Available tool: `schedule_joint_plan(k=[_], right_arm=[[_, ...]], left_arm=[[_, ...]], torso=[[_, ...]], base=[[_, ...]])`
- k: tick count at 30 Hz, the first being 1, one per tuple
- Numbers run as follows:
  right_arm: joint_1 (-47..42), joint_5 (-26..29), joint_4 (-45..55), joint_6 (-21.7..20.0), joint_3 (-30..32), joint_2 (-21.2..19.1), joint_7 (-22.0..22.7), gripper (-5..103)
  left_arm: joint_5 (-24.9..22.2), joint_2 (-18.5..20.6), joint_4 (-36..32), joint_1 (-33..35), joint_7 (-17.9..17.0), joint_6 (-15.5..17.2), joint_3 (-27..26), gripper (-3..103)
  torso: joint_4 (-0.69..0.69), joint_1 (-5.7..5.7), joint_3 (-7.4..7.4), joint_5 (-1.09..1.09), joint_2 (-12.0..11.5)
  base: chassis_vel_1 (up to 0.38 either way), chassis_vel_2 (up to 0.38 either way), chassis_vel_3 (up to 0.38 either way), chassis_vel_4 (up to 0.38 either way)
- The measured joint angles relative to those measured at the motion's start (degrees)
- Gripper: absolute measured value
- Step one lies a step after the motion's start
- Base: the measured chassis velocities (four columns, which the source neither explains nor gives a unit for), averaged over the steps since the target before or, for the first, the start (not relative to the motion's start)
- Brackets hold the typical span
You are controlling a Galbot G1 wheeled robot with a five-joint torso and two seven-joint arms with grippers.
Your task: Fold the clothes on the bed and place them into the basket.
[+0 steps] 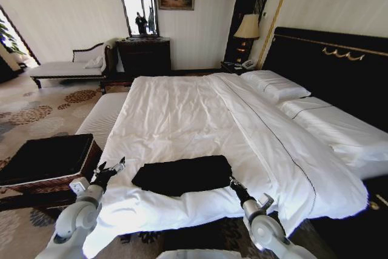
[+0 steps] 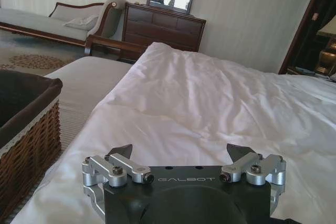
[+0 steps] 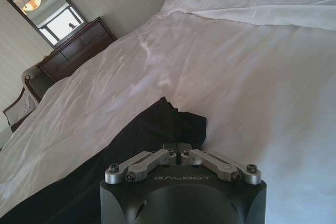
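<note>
The right pincer [image 3: 176, 149] has its fingers brought together at the tips, pressed on the right-hand edge of the folded black clothes [image 3: 131, 150]. From the wrist camera the two metal linkages meet in the middle with almost no gap, and the dark cloth bunches just ahead of the tips; whether cloth is truly pinched between them cannot be told. In the head view this right pincer [image 1: 233, 183] sits at the right end of the clothes [image 1: 182, 174], its arm rising from the near side edge of the bed [image 1: 200, 113].

The left pincer [image 2: 180, 153] is wide open, its two dark fingertips [image 2: 119, 152] far apart with nothing between them. It hangs above the white sheet near the left foot corner of the bed [image 2: 210, 98]. In the head view the left pincer [image 1: 109, 170] is just beside the left end of the clothes, not touching them.

The clothes lie as a flat, roughly rectangular black bundle close to the near side edge of the bed, between the two pincers. No lettering shows on them.

The basket [image 1: 48, 162], brown wicker with dark lining, stands on a low dark wooden bench to the left of the bed's foot corner, near the left arm. Its woven wall [image 2: 26, 145] appears beside the left pincer. A pale upholstered bench [image 1: 103, 116] runs along the bed's left side beyond the basket.
</note>
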Motion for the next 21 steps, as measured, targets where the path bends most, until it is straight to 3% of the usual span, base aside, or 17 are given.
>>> schedule_joint_plan(k=[12,21], right_arm=[[-2.35,2.96,2.41,-3.21,2.88,-2.99,3.43,0],[-1.95,0.64,1.87,-4.06,2.02,-2.62,4.64,0]], left_arm=[[0.14,0.0,0.59,0.05,0.24,-0.45,-0.11,100],[0.23,-0.04,1.5,-0.09,0.28,-0.63,0.07,100]], torso=[[0.0,0.0,0.0,0.0,-0.01],[0.0,0.0,0.0,0.0,0.0]], base=[[0.0,0.0,0.0,0.0],[0.0,0.0,0.0,0.0]])
